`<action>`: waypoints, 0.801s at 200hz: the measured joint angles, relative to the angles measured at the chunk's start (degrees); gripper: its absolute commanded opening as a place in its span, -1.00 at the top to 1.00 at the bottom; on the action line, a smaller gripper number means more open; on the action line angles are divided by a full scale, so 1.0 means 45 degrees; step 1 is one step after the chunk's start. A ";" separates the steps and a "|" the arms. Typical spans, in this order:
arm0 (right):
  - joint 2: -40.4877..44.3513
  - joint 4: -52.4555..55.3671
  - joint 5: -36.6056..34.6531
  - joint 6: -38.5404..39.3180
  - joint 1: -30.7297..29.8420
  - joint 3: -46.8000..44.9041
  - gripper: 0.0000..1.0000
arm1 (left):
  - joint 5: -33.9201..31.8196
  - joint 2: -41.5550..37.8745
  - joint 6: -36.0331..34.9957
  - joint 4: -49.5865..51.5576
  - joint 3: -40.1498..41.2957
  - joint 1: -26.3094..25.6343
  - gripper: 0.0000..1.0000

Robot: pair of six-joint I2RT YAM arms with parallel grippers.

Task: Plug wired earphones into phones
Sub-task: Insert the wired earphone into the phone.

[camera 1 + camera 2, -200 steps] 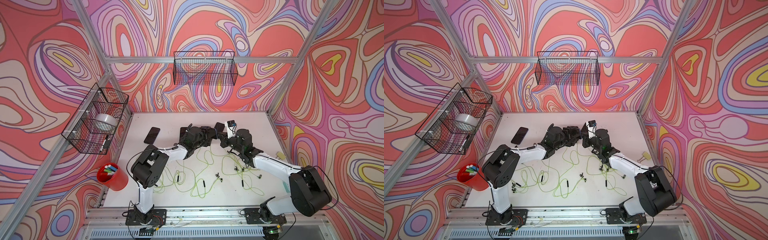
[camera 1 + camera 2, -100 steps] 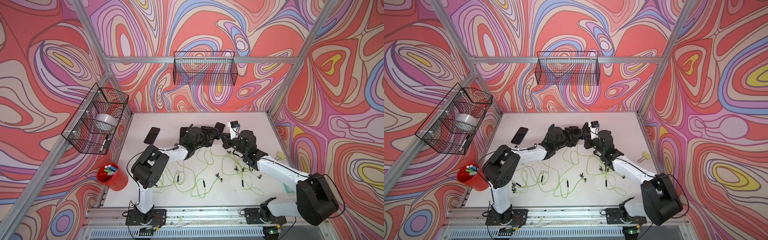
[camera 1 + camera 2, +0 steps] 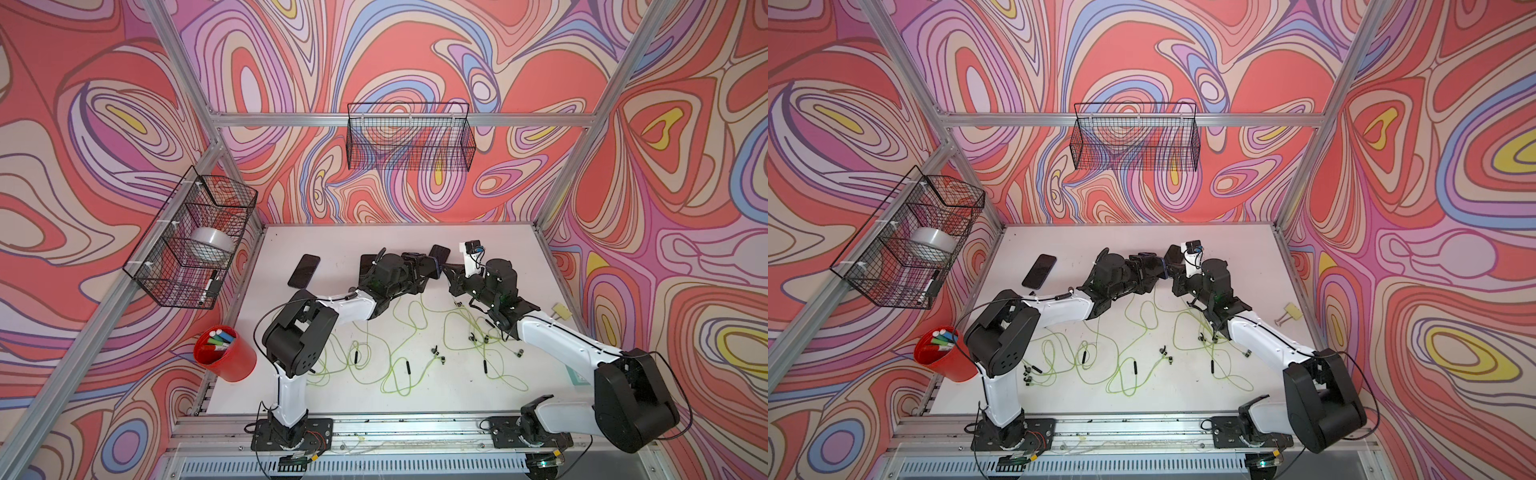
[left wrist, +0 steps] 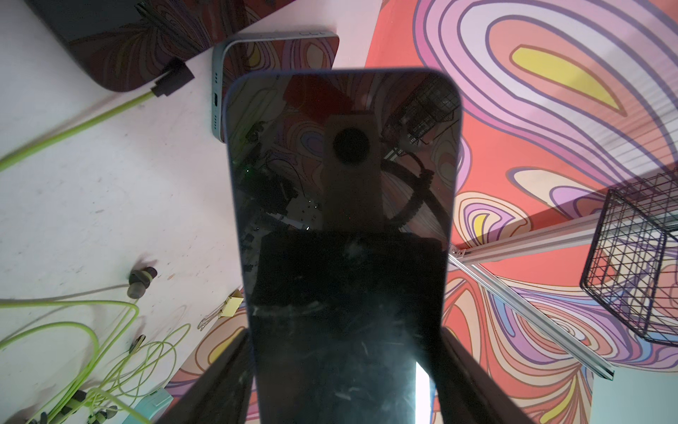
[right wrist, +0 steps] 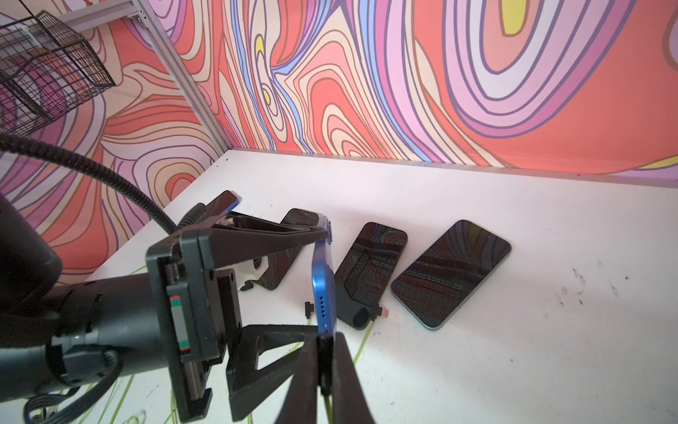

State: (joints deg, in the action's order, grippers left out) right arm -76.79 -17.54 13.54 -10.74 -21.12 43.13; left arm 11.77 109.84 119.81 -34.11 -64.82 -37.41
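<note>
Phones (image 5: pixel 451 271) lie in a row toward the table's (image 3: pixel 449 399) back, with the earphones (image 3: pixel 408 367) sprawled in front.

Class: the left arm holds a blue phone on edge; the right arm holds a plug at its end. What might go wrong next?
The plug in the jaws of the right gripper may miss the port; pushing could bend it or scrape the blue phone.
The left gripper clamps that phone only by its edges; a push might twist it loose.
The yellow-green cables lie looped together; a tug may drag others.
</note>
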 measured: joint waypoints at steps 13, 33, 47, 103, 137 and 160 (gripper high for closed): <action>-0.0053 -0.0155 0.0126 0.0015 0.0000 0.0000 1.00 | 0.0000 0.0000 0.0000 0.0000 0.0000 0.0000 1.00; -0.0243 -0.0335 0.0233 0.0068 0.0000 0.0005 1.00 | 0.0000 0.0000 0.0000 0.0000 0.0000 0.0000 1.00; -0.0403 -0.0408 0.0248 0.0136 0.0000 0.0005 1.00 | -0.0005 0.0000 0.0000 0.0000 0.0000 0.0000 1.00; -0.0733 -0.0777 0.0238 0.0194 0.0010 0.0005 1.00 | -0.0097 0.0000 0.0000 0.0010 0.0000 0.0039 1.00; -0.0821 -0.0869 0.0189 0.0296 0.0010 0.0005 1.00 | -0.0155 0.0000 0.0000 0.0019 0.0000 0.0063 1.00; -0.0840 -0.0869 0.0185 0.0369 0.0010 0.0005 1.00 | -0.0170 0.0000 0.0000 0.0019 0.0000 0.0063 1.00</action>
State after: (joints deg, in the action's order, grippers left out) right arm -80.58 -21.45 14.37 -9.08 -21.08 43.16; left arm 11.00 109.84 119.81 -34.02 -64.82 -37.12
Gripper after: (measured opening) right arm 0.079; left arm 0.728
